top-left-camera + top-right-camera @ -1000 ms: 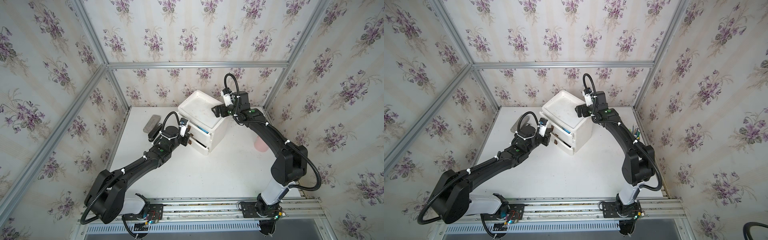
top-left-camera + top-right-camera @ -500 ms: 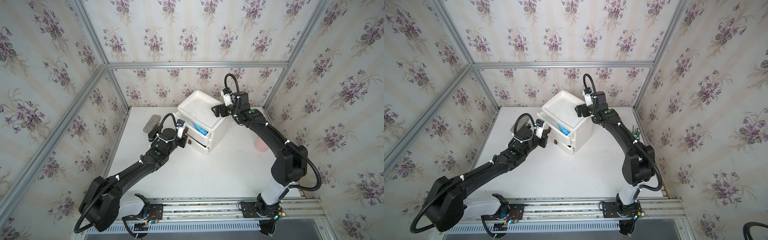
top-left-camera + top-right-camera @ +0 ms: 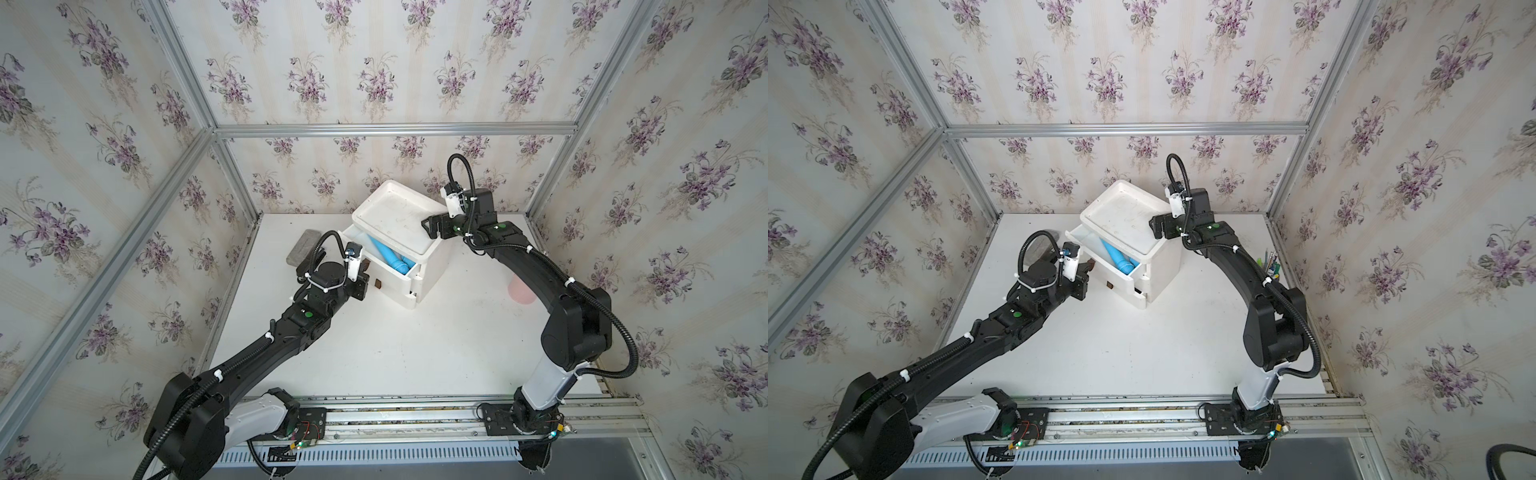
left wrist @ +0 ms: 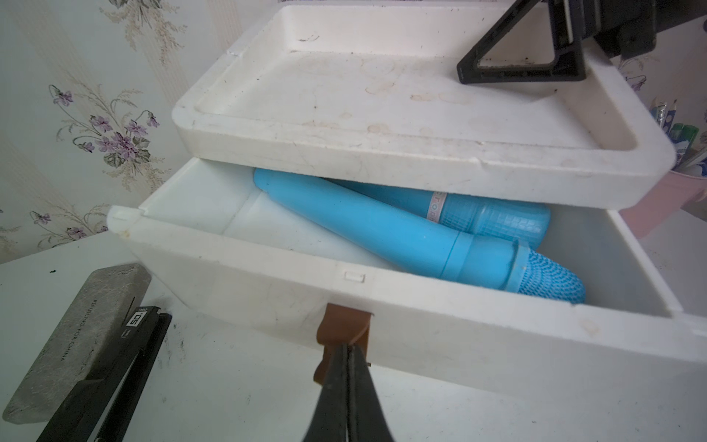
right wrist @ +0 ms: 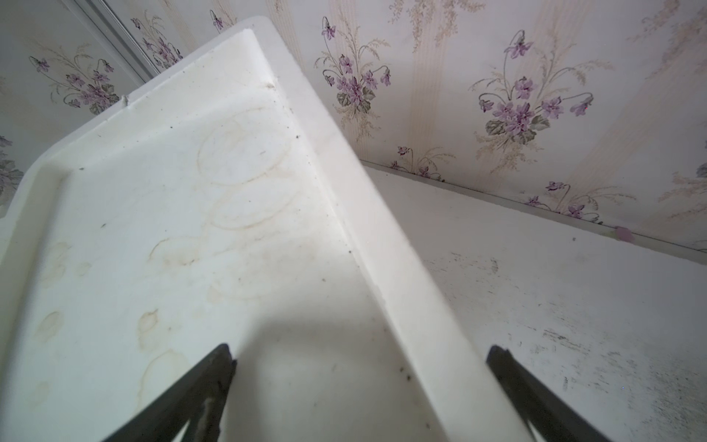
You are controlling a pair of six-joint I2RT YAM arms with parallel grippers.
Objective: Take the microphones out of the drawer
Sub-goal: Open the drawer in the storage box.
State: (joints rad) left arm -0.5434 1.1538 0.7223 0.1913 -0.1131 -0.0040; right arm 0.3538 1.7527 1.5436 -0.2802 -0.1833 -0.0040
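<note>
Lying slantwise in the pulled-out white plastic drawer (image 4: pixel 440 336), the sky-blue plastic microphone (image 4: pixel 382 225) with a mesh head looks light, rigid and slippery; I'd take it mid-barrel. The left gripper (image 4: pixel 346 349) is pressed together on the drawer's brown tab (image 4: pixel 342 321). The right gripper (image 5: pixel 361 354) is spread astride the white cabinet's top rim (image 5: pixel 382 248).

The left gripper (image 4: pixel 346 358), pinched on the brown handle (image 4: pixel 344 329), has drawn back from the cabinet (image 3: pixel 432 266). The top drawer (image 4: pixel 248 275) has come out with it, from nearly closed a second ago to well open now. Where only a sliver of blue showed under the cabinet's top, the front microphone (image 4: pixel 382 237) and the second microphone (image 4: pixel 493 218) behind it now show much of their length.
</note>
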